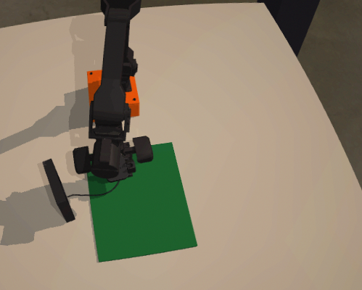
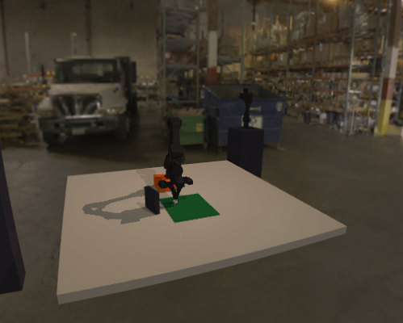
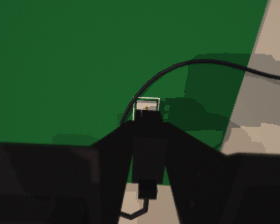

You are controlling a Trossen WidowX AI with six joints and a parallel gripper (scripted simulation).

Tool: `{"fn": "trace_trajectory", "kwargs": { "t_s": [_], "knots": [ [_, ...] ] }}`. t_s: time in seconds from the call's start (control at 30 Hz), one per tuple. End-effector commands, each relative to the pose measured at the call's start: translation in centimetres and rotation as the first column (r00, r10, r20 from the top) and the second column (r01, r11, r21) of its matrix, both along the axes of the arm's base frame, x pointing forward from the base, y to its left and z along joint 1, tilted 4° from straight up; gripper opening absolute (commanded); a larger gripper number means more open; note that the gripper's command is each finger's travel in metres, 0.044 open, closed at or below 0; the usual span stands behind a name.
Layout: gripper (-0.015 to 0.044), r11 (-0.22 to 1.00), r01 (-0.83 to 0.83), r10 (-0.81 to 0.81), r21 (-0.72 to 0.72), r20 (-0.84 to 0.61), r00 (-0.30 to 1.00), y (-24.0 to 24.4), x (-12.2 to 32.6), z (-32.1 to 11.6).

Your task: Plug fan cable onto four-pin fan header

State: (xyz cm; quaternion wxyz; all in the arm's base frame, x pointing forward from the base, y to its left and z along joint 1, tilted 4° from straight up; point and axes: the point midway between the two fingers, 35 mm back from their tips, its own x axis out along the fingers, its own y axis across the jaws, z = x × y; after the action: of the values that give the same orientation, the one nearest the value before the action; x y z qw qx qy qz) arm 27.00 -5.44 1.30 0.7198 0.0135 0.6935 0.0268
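The green board (image 1: 147, 217) (image 2: 197, 211) (image 3: 67, 65) lies flat on the table. The fan (image 1: 58, 190) (image 2: 151, 199), a thin black slab, stands on edge beside the board. Its black cable (image 1: 93, 195) (image 3: 204, 61) curves over the board to my fingertips. My gripper (image 2: 175, 199) (image 3: 147, 127) is shut on the dark plug (image 3: 148, 115), low over the board's edge area near the orange block. The pale header (image 3: 142, 105), inside a white outline, shows just beyond the plug in the wrist view. The fingers and plug cover part of it. How deep the plug sits cannot be told.
An orange block (image 1: 133, 107) with dark holes stands behind the board, partly under the arm. The fan stands close to the board's left edge in the top view. A dark pedestal (image 2: 245, 149) stands beyond the table's far edge.
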Motion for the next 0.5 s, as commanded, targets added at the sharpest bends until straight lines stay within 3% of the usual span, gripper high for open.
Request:
{"fn": "trace_trajectory", "kwargs": {
  "t_s": [0.0, 0.47],
  "knots": [
    [0.0, 1.0, 0.004, -0.004, 0.003, -0.001, 1.0, 0.05, 0.02, -0.08],
    [0.0, 1.0, 0.004, -0.004, 0.003, -0.001, 1.0, 0.09, 0.04, -0.68]
  ]
}}
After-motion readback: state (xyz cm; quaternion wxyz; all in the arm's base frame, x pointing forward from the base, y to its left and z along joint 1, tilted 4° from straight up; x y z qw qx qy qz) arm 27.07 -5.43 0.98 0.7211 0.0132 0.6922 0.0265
